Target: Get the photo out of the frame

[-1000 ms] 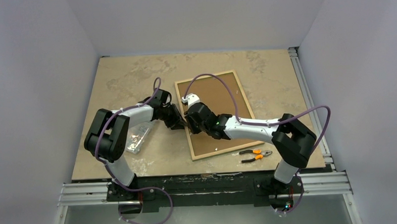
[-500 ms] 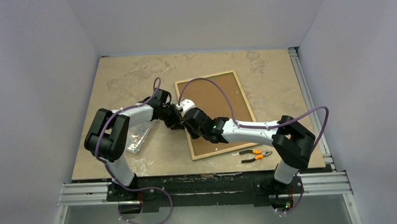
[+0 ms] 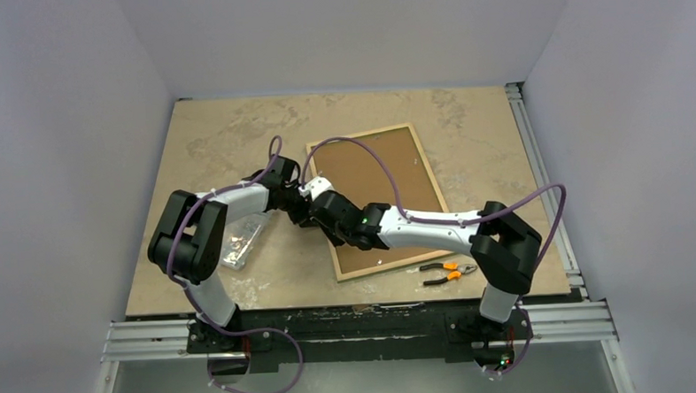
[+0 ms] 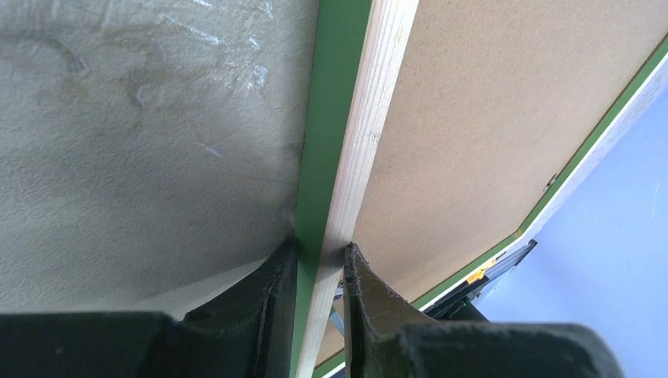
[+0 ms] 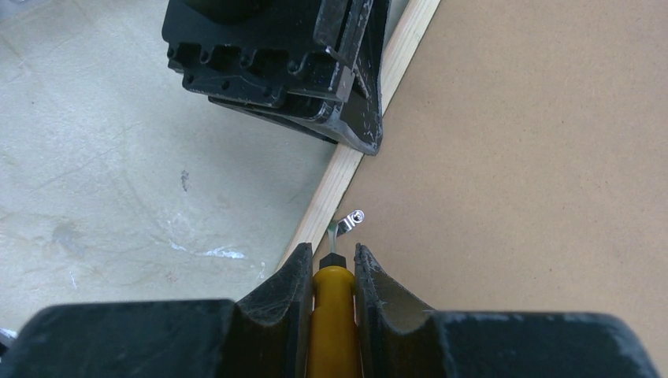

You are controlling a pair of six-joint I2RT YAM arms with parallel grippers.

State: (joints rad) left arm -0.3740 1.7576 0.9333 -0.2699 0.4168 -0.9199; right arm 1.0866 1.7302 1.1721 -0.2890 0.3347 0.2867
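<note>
The frame (image 3: 432,179) lies face down on the table, its green edge (image 4: 335,118) and pale wood rim (image 5: 331,185) showing. The photo shows only as its plain brown back (image 3: 365,165); its print side is hidden. My left gripper (image 3: 306,207) is shut on the frame's left rim (image 4: 321,256). My right gripper (image 3: 324,213) is shut on a yellow-handled screwdriver (image 5: 335,315). The screwdriver's tip sits at a small metal tab (image 5: 352,220) on the brown back (image 5: 512,157), just beside the rim. The left gripper's black body (image 5: 276,55) lies close ahead of it.
Orange-handled pliers (image 3: 445,272) lie near the table's front edge, right of the frame's near corner. A clear plastic box (image 3: 240,241) sits under the left arm. Metal rails (image 3: 538,153) run along the table's right side. White walls close in on three sides.
My right gripper has moved only a little, staying at the frame's left rim close by the left gripper. The left arm and the frame have stayed put.
</note>
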